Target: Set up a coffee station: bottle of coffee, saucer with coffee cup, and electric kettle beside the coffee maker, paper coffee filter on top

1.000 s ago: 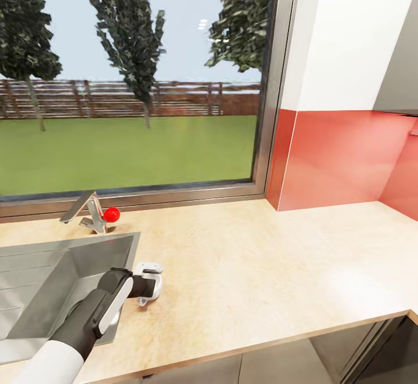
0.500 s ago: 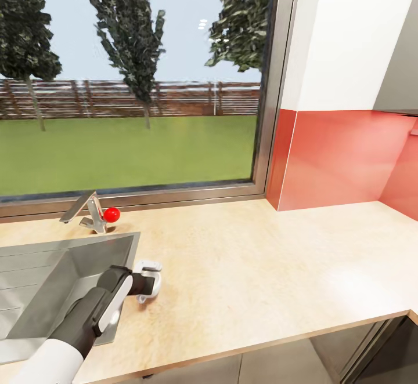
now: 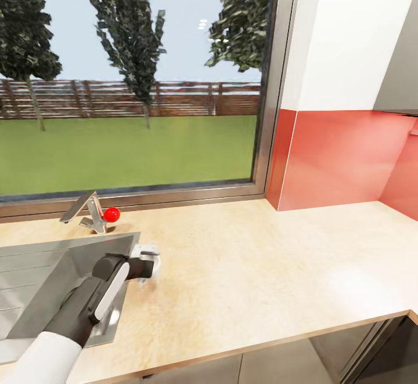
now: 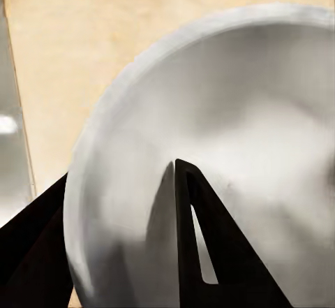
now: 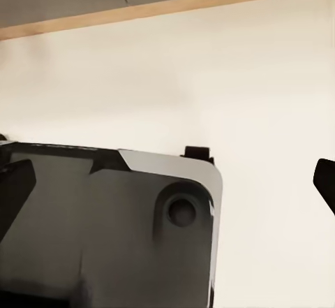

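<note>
A white saucer (image 4: pixel 230 112) is pinched at its rim by my left gripper (image 4: pixel 122 172), with one dark finger (image 4: pixel 202 238) inside the dish and the other outside the rim. In the head view the left gripper (image 3: pixel 145 263) hangs just above the wooden countertop (image 3: pixel 261 268), by the sink's right edge, with the saucer (image 3: pixel 153 260) showing as a small white shape at its tip. My right gripper (image 5: pixel 167 175) is open, its fingertips at the picture's two sides over a grey robot part. The coffee maker, bottle, filter, cup, kettle and shelf are out of view.
A steel sink (image 3: pixel 58 274) is sunk into the counter at the left, with a faucet (image 3: pixel 87 210) and a red knob (image 3: pixel 111 214) behind it. A big window runs along the back, and a red backsplash (image 3: pixel 337 158) lines the right corner. The counter's front edge runs low at the right.
My left arm has risen a little and drawn back toward the sink, carrying the saucer along. The camera has not moved.
</note>
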### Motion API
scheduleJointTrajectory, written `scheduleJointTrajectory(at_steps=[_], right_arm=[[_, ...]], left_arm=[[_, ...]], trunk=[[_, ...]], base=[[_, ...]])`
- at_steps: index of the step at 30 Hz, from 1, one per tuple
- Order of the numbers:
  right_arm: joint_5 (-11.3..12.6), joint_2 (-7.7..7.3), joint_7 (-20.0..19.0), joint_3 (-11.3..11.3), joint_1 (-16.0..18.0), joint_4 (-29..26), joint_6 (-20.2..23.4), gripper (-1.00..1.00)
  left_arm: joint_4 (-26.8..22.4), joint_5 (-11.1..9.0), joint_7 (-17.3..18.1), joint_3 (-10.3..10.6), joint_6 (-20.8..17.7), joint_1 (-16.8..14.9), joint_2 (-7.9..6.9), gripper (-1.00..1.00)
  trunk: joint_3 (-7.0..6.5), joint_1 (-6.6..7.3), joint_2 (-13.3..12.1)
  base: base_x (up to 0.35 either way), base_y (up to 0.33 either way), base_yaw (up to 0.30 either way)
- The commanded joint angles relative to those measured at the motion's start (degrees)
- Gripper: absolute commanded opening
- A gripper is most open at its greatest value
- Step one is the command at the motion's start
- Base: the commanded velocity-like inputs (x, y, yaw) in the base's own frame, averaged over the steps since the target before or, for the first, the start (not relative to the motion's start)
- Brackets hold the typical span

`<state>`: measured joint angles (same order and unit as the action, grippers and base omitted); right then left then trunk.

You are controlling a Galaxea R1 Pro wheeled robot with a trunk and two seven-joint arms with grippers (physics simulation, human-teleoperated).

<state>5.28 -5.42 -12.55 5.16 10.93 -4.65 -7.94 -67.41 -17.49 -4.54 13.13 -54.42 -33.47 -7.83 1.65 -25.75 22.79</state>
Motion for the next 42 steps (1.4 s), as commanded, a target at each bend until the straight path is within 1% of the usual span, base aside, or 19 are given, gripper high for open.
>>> scheduleJointTrajectory(at_steps=[1,4,9,19,30,42], right_arm=[[0.61,-0.01,-0.18,0.44,0.06,0.07,-0.21,1.0],[0.73,0.1,-0.19,0.35,0.06,0.05,-0.23,1.0],[0.78,0.14,-0.2,0.3,0.06,0.03,-0.24,1.0],[0.7,0.06,-0.12,0.21,0.06,0.08,-0.24,1.0],[0.7,0.06,-0.11,0.2,0.06,0.08,-0.24,1.0],[0.7,0.06,-0.11,0.23,0.06,0.08,-0.24,1.0]], left_arm=[[-0.75,-0.61,-0.43,-0.31,-0.25,-0.27,-0.07,-1.0],[-2.81,-0.62,0.5,-1.01,-1.01,-0.54,-0.08,-1.0],[-5.41,-0.54,1.45,-1.25,-1.75,-0.65,-0.17,-1.0],[-6.16,-0.53,1.64,-1.44,-1.88,-0.22,-0.26,-1.0],[-8.64,-0.53,1.61,-1.44,-1.82,0.15,-0.18,-1.0],[-8.88,-0.52,1.56,-1.53,-1.74,0.18,-0.09,-1.0]], trunk=[[0.14,-0.04,0.13],[0.14,-0.04,0.13],[0.14,-0.04,0.13],[0.14,-0.04,0.13],[0.06,-0.04,0.13],[-0.3,-0.04,0.13]], base=[[0.0,0.0,0.0],[0.0,0.0,0.0],[0.0,0.0,0.0],[-0.03,0.0,0.022],[-0.311,0.0,0.224],[-0.336,0.034,0.241]])
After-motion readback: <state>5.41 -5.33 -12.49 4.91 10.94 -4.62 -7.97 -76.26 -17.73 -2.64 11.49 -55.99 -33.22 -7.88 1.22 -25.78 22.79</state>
